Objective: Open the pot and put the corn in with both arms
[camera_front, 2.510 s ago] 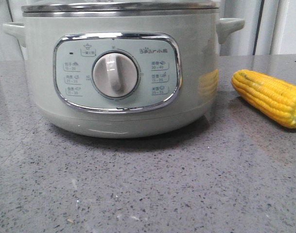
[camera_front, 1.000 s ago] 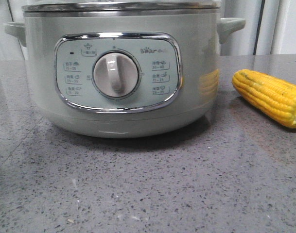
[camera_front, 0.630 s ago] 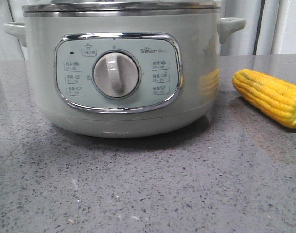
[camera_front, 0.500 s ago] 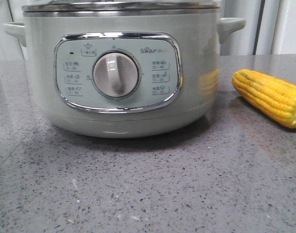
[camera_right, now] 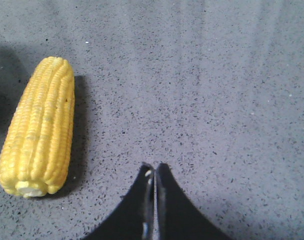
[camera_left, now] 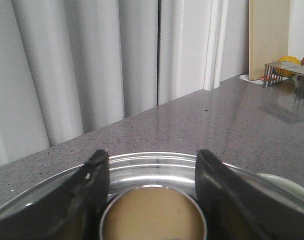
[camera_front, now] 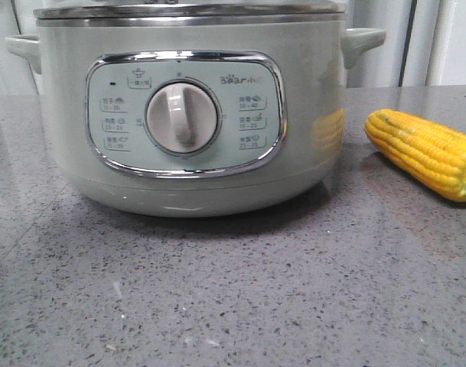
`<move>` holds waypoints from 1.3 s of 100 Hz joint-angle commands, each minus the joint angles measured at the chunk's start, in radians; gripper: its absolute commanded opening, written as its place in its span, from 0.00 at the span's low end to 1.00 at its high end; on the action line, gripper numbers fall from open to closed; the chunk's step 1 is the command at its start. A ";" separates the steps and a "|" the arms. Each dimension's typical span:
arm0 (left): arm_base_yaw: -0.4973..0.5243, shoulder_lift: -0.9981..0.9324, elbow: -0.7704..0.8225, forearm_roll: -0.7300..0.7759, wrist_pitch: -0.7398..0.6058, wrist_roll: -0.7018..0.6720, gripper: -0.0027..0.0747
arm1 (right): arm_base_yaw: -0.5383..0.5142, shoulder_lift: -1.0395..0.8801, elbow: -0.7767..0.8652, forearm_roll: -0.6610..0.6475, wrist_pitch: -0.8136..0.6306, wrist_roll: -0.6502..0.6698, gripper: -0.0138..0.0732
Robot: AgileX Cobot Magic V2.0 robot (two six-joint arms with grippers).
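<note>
We've got the pot (camera_front: 190, 115) sitting left of center on the gray counter (camera_front: 233, 298), lid (camera_left: 156, 167) still on. Our left gripper (camera_left: 152, 192) is spread wide with a finger on either side of the lid's round knob (camera_left: 152, 215). Off to the right the corn (camera_front: 424, 153) lies on the counter beside the pot, not touching it. Our right gripper (camera_right: 154, 172) hovers near it, fingers pinched together, holding nothing.

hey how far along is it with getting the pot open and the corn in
Nothing looks finished. The lid still sits on the pot. In hand: the left pincer is open around the lid's knob. Left: lifting the lid, then grasping the corn, which lies on the counter beside the shut right pincer.
</note>
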 commanded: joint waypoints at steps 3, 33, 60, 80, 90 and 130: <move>-0.002 -0.026 -0.027 -0.012 -0.056 -0.003 0.07 | -0.001 0.014 -0.028 -0.004 -0.080 -0.004 0.10; -0.002 -0.033 -0.044 -0.012 -0.086 -0.003 0.01 | -0.001 0.014 -0.028 -0.004 -0.080 -0.004 0.10; 0.000 -0.105 -0.093 -0.012 -0.077 -0.003 0.01 | -0.001 0.014 -0.028 -0.004 -0.080 -0.004 0.10; 0.018 -0.219 -0.093 -0.012 -0.052 0.007 0.01 | -0.001 0.014 -0.028 -0.002 -0.066 -0.004 0.10; 0.036 -0.288 -0.093 -0.010 -0.007 0.048 0.01 | 0.013 0.014 -0.037 0.001 -0.043 -0.004 0.10; 0.176 -0.577 -0.045 0.016 0.190 0.084 0.01 | 0.158 0.237 -0.305 0.051 0.172 -0.004 0.52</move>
